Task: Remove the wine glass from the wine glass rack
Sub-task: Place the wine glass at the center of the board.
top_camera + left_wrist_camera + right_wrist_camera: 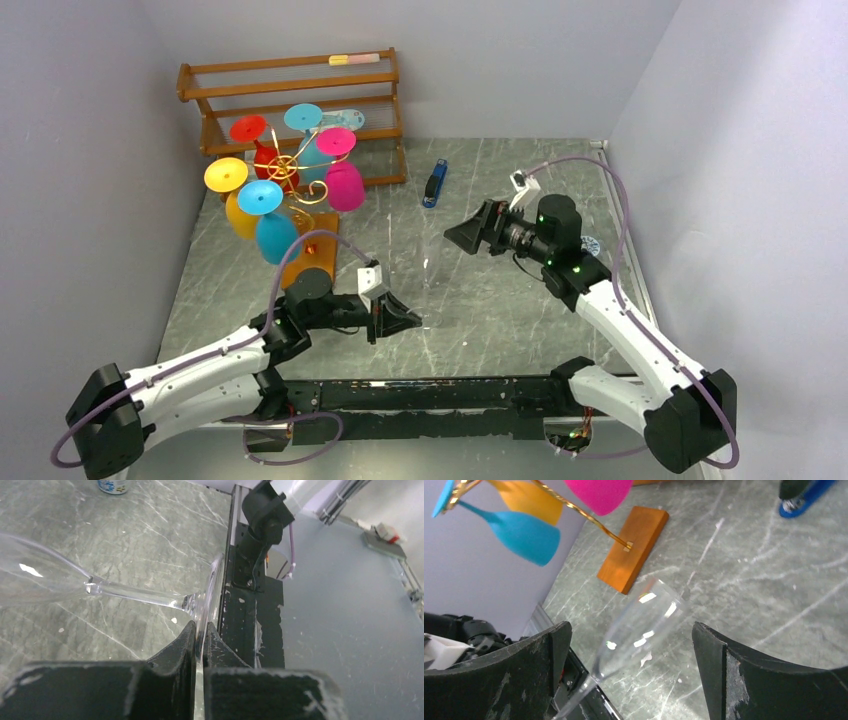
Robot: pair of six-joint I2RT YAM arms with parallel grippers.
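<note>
A clear wine glass (145,596) lies tilted above the table, away from the rack. My left gripper (200,636) is shut on the rim of its round foot. In the top view the glass (432,266) is faint, just beyond the left gripper (408,320). My right gripper (630,647) is open, its fingers (550,650) wide on either side of the clear bowl (640,624) without touching it. The wine glass rack (298,188), gold wire on an orange-brown base (312,262), holds several coloured glasses at the far left.
A brown slatted shelf rack (300,98) stands against the back wall. A blue stapler-like object (434,184) lies mid-table. A small round lid (590,243) sits by the right arm. Grey walls close in left and right.
</note>
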